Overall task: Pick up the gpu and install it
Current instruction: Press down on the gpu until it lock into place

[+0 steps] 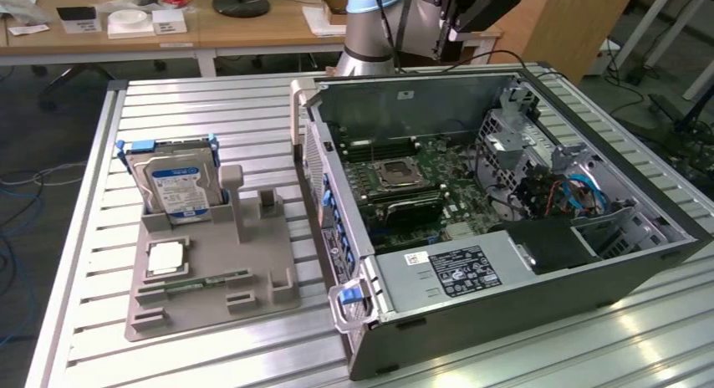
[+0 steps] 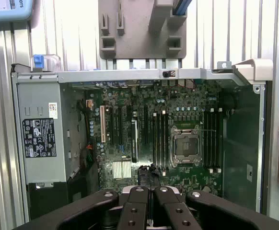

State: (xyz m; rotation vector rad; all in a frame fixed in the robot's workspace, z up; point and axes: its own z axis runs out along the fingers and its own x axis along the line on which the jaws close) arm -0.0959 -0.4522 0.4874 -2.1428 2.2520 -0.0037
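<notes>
You see the open computer case [image 1: 624, 262] lying on its side on the slatted table [image 1: 223, 112], so the motherboard [image 2: 149, 139] faces up to the arm. A dark card, which I judge to be the gpu [image 1: 404, 209], already stands in a slot just beside the CPU socket [image 2: 185, 143]. The grey holder tray [image 1: 206, 275] keeps the hard drive [image 1: 179, 187] upright. The gripper [image 2: 150, 179] hovers above the board, its jaws closed and holding nothing.

Pale grey-blue arm [image 1: 369, 24] with a silver collar and black cables alongside. Black wrist block above. Black pincer [image 2: 152, 184], matte, built of flat bars pinned with round silver screws; two slim dark fingers [image 2: 145, 176] pressed together.
</notes>
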